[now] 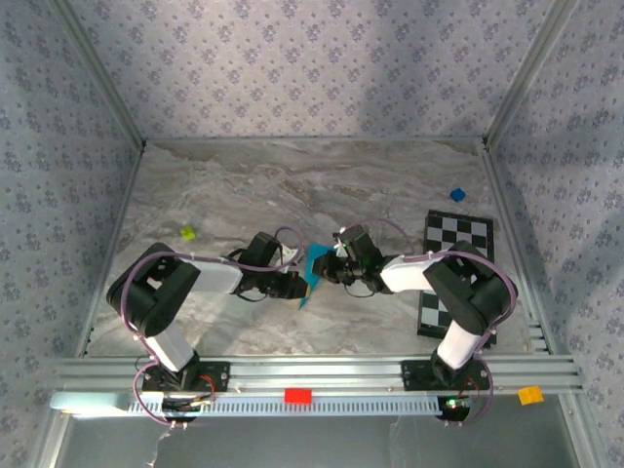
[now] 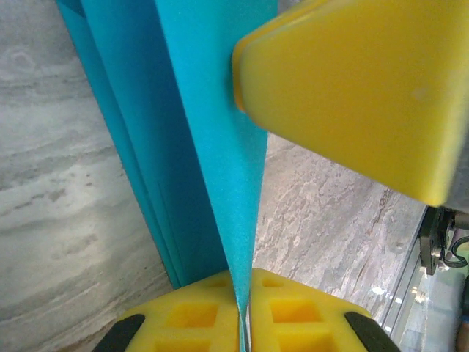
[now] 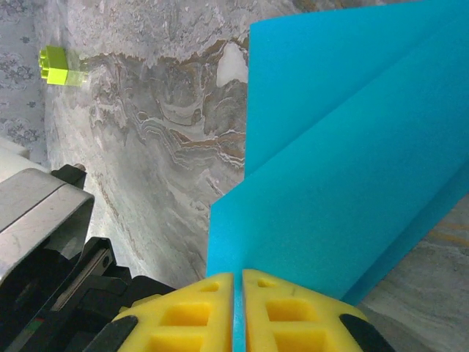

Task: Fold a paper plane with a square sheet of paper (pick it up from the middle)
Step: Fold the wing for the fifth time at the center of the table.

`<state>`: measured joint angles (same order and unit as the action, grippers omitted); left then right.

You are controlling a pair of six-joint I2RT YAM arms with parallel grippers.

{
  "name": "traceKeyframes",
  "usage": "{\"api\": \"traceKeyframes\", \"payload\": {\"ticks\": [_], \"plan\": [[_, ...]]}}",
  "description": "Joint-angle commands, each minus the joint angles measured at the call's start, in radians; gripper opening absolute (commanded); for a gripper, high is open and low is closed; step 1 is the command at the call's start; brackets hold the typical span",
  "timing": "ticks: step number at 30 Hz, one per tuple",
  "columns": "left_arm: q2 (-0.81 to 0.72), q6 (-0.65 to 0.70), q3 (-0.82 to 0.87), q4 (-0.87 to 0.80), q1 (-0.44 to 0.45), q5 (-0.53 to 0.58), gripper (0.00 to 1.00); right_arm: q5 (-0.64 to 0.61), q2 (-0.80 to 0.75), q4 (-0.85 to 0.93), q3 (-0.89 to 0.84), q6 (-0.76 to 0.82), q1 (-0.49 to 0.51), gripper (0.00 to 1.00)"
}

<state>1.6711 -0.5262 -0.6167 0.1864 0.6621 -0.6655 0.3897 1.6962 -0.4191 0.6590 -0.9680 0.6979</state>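
- Left gripper (image 2: 242, 312) pinches the folded cyan paper (image 2: 198, 147) between its 2 yellow fingers (image 2: 190, 317) (jaws almost meeting).
- Right gripper (image 3: 238, 293) clamps the same paper from the opposite side.
- Paper sits between the arms, over the table (image 1: 244, 185) middle.

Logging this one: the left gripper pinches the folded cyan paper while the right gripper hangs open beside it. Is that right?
Not quite. The right gripper is not open: the right wrist view shows it shut on the folded cyan paper. The left gripper does pinch the paper, as you say.
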Motion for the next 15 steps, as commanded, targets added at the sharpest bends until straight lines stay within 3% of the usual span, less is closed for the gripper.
{"api": "traceKeyframes", "payload": {"ticks": [1,7,15], "plan": [[-0.029,-0.004,0.023,-0.045,0.005,0.014,0.13,-0.012,0.013,0.008,-0.006,-0.015,-0.006,0.12],[-0.045,-0.018,0.028,-0.010,0.004,0.003,0.14,-0.016,0.015,0.013,-0.007,-0.021,-0.006,0.12],[-0.033,-0.023,0.033,0.015,0.004,-0.013,0.01,-0.027,0.010,0.017,-0.015,-0.032,-0.005,0.12]]}}
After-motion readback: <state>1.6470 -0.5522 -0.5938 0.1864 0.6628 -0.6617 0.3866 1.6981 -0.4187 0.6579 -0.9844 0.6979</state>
